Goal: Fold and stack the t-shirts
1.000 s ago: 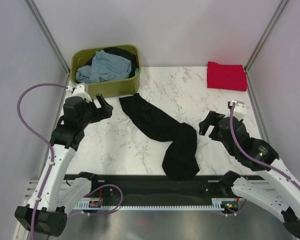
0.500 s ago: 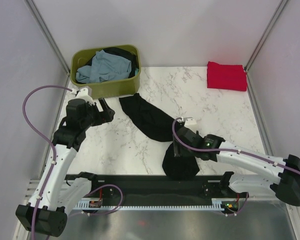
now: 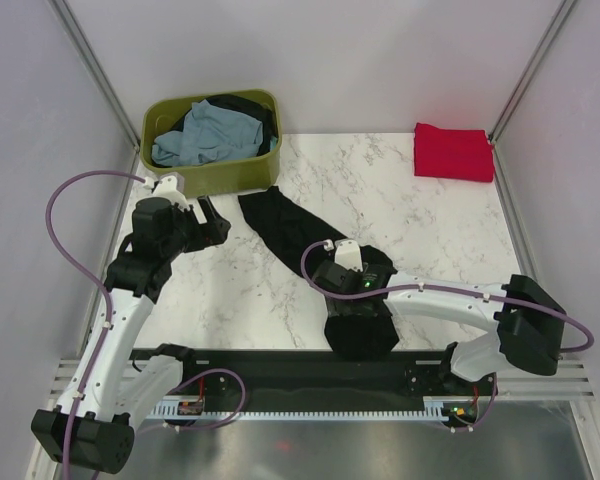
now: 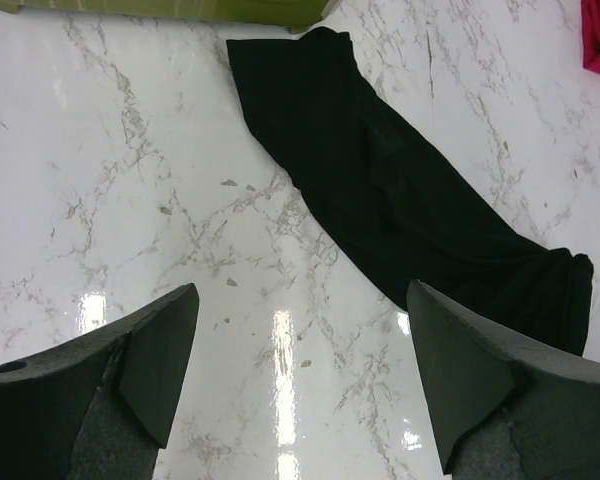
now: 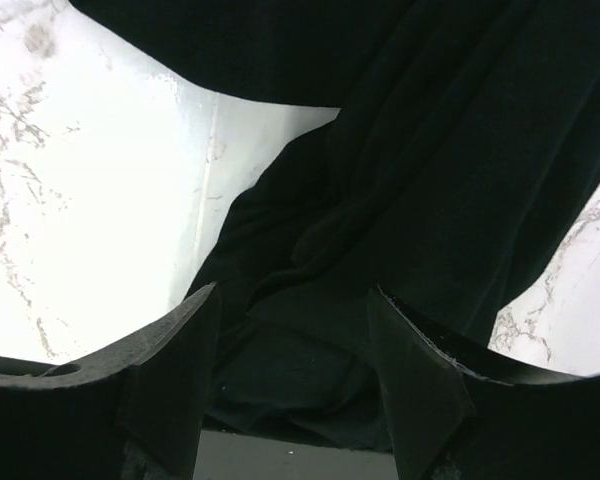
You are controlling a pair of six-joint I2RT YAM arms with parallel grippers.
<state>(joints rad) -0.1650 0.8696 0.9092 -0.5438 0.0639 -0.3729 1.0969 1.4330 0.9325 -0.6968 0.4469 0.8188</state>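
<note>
A black t-shirt [image 3: 315, 245] lies crumpled in a long diagonal strip across the marble table, bunched at its near end [image 3: 360, 325]. It also shows in the left wrist view [image 4: 380, 190] and fills the right wrist view [image 5: 430, 150]. My right gripper [image 3: 352, 296] is open, low over the bunched near part, its jaws [image 5: 292, 300] apart above the cloth and holding nothing. My left gripper [image 3: 212, 222] is open and empty over bare table left of the shirt, as the left wrist view [image 4: 300, 290] shows. A folded red t-shirt [image 3: 452, 152] lies at the far right corner.
An olive-green tub [image 3: 250, 172] at the far left holds a pale blue-grey shirt [image 3: 205, 135] and a dark one [image 3: 248, 108]. A black strip [image 3: 280, 368] runs along the table's near edge. Grey walls close the sides and back.
My right arm has swung from the right side to the left, bringing its open gripper over the near part of the black shirt. The left arm has shifted only slightly.
</note>
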